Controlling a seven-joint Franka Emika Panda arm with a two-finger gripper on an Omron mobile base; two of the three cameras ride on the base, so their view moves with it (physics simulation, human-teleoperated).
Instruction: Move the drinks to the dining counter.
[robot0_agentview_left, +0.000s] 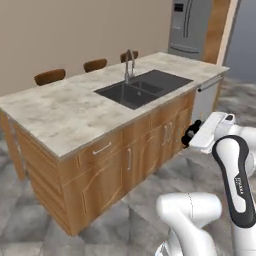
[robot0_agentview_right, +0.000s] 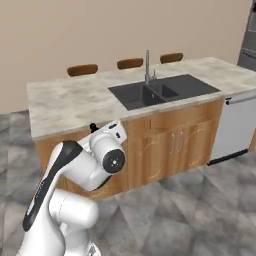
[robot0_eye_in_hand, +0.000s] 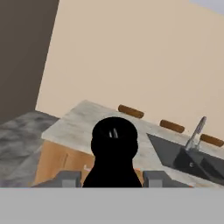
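The gripper (robot0_eye_in_hand: 113, 178) is clamped on the black cola bottle (robot0_eye_in_hand: 113, 153), which stands upright between its 2 fingers (robot0_eye_in_hand: 68, 178). It hangs in front of the dining counter (robot0_agentview_left: 60, 112), higher than its marble top; beyond lie the sink (robot0_agentview_left: 142, 87), faucet (robot0_agentview_left: 129, 64) and 3 brown stools (robot0_agentview_left: 50, 76).

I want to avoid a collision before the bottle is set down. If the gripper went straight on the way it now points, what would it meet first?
The gripper, holding the black cola bottle, points at the dining counter. Probably its marble top near the left end comes first, before the sink; depth is hard to judge.
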